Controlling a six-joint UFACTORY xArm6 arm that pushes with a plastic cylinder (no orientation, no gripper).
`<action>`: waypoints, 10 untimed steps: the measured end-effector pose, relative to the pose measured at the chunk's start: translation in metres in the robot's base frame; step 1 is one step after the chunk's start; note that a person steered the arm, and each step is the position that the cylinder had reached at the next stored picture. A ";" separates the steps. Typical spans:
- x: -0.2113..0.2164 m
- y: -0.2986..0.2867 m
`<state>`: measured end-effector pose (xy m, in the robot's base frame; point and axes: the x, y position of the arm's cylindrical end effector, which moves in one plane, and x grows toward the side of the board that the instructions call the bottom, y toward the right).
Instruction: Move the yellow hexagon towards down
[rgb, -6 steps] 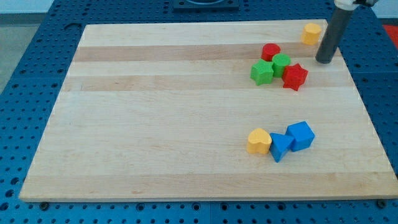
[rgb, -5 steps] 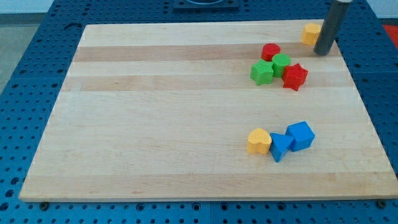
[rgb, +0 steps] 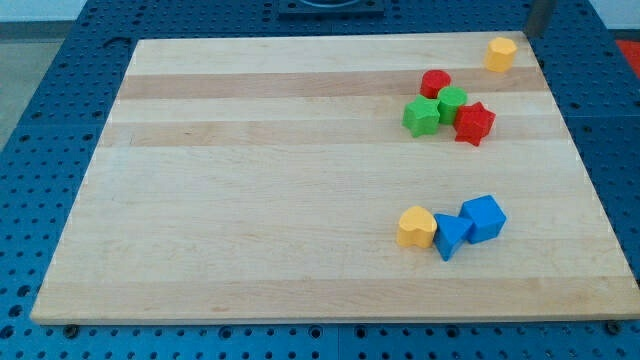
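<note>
our rod shows only as a short dark stub at the view's top edge, and my tip (rgb: 538, 35) sits beyond the board's upper right corner, just up and to the right of the yellow hexagon (rgb: 501, 53) and not touching it. there is no gripper on this rig, so we have no jaws to report as apart or together.

the yellow hexagon lies on the wooden board (rgb: 250, 200) close to its top right corner, alone and well apart from the other blocks.

down and to the left of it we see a tight cluster: a red block (rgb: 435, 83) of rounded shape at the top, a green block (rgb: 453, 103) just below it, a green star-like block (rgb: 421, 116) touching on the left, and a red star-like block (rgb: 474, 123) touching on the right.

further toward the view's bottom, in the right half, a second group lies in a row: a yellow block (rgb: 416, 227) with a rounded top on the left, a blue triangular block (rgb: 451, 237) touching it in the middle, and a blue cube (rgb: 484, 217) touching on the right.

the board rests on a blue perforated table (rgb: 40, 120).
</note>
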<state>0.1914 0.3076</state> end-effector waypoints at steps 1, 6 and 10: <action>0.001 -0.002; 0.070 -0.077; 0.197 -0.076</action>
